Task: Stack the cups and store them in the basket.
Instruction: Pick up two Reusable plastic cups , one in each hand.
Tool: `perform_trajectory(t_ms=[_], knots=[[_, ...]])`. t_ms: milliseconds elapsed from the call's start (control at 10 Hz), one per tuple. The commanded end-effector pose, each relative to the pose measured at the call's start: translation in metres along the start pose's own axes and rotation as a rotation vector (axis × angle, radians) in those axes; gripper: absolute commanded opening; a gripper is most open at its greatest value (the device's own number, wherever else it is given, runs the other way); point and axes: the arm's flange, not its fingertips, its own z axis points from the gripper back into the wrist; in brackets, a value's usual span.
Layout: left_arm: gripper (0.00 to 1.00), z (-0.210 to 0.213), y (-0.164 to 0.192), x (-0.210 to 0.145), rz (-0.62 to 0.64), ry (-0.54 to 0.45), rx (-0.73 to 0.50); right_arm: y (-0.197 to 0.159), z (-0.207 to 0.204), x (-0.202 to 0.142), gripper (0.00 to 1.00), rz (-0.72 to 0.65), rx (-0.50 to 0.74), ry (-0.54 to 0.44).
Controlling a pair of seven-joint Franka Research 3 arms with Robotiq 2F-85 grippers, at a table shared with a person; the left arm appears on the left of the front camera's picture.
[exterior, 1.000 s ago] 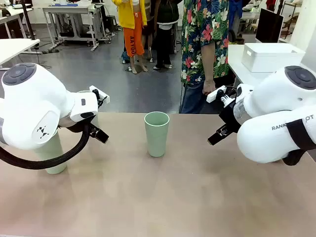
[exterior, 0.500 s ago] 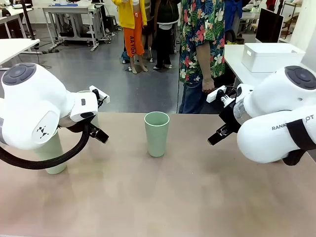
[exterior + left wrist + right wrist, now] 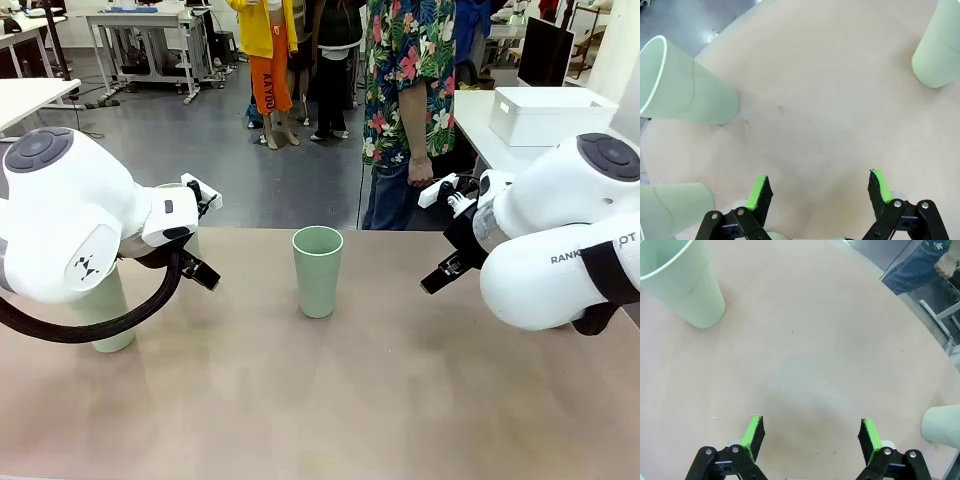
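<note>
Here, a pale mint green tapered plastic cup stands upright mid-table; the left gripper and right gripper both gape wide, empty, above the beige tabletop.

front: left cup mostly tucked behind the left arm | left wrist: corner cup chopped by bottom-left edge | right wrist: edge cup cropped at right

We see a tan table carrying a green cup upright at the centre of the frame, and a second cup at centre left, partly hidden.
</note>
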Motion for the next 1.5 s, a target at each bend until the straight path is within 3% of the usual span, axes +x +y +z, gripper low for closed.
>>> perform_trajectory(t_ms=[0,200,600,800,900,1200,1400], knots=[[1.0,0.0,0.0,0.0,0.0,0.0,0.0,0.0,0.0,0.0,1.0,0.0,0.0,0.0],[1.0,0.034,0.023,0.017,0.005,-0.026,-0.002,-0.043,0.017,0.012,1.0,-0.037,0.011,-0.022],[1.0,0.115,0.075,0.03,-0.093,-0.062,-0.195,-0.129,0.081,-0.02,1.0,-0.086,0.024,-0.161],[1.0,0.141,0.089,0.026,-0.092,-0.063,-0.179,-0.131,0.121,-0.021,1.0,-0.02,-0.004,-0.21],[1.0,0.122,0.066,0.033,-0.079,-0.08,-0.165,-0.131,0.088,-0.011,1.0,-0.109,-0.02,-0.153],[1.0,0.122,0.066,0.033,-0.079,-0.08,-0.165,-0.131,0.088,-0.011,1.0,-0.109,-0.02,-0.153],[1.0,0.145,0.083,0.035,-0.12,-0.083,-0.158,-0.146,0.11,-0.007,1.0,-0.041,0.044,-0.181]])
